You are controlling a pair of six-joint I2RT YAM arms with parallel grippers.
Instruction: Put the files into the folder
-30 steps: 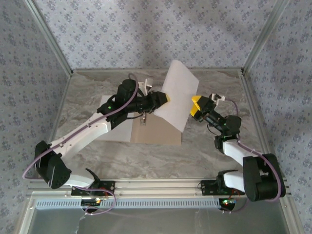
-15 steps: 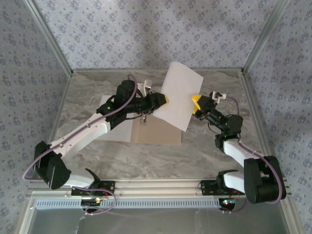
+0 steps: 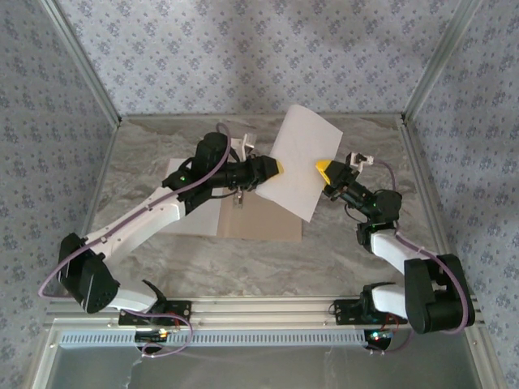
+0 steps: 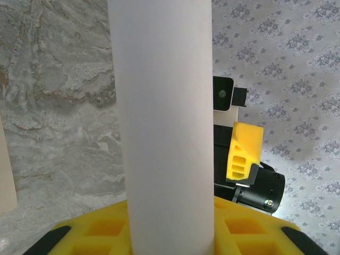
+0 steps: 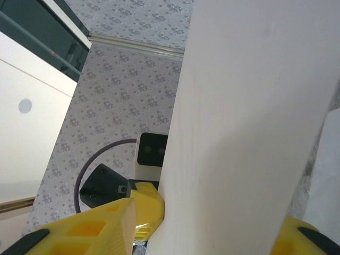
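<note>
Flowered wallpaper is ringing a marble table [image 3: 340,251], where the tan folder [image 3: 263,219] is lying flat at centre, with a second sheet [image 3: 201,225] at its nine o'clock. A white sheet [image 3: 300,166] is hanging in the air toward the folder's one o'clock. The left gripper [image 3: 278,168] is pinching the nine o'clock edge of this raised sheet. The right gripper [image 3: 323,168] is straddling the three o'clock edge, and I cannot tell whether it is clamping.

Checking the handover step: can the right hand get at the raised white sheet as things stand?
Probably yes. The right hand is at the free edge of the white sheet, with the paper between its yellow fingers in its wrist view; the left hand grips the opposite edge, well clear.
</note>
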